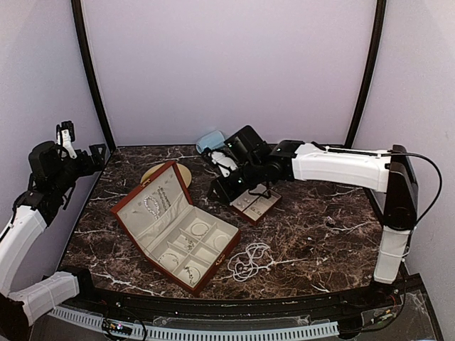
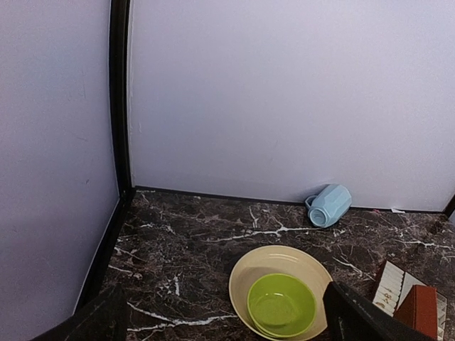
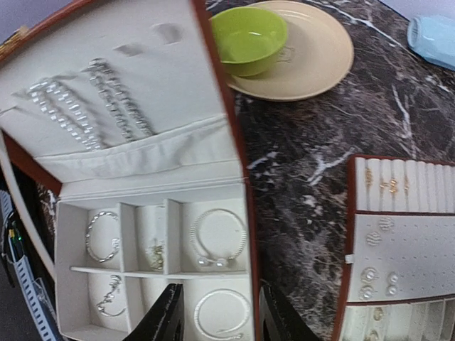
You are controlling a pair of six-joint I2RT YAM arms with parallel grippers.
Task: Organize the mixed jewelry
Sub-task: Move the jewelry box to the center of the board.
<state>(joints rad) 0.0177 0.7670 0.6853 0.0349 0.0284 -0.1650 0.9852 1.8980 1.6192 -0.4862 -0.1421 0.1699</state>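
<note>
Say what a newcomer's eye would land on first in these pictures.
The open reddish-brown jewelry case sits left of centre on the dark marble table, bead strands in its cream lid, bangles in its compartments. A loose pearl strand lies tangled just right of its near corner. The right arm stretches in from the right, fingers parted by the case's edge; behind, a lime green bowl sits on a cream plate.

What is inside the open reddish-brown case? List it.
Bead strands hang in the lid; bangles and small pieces lie in the tray compartments. Anything inside the lid's cloth pocket is covered.
</note>
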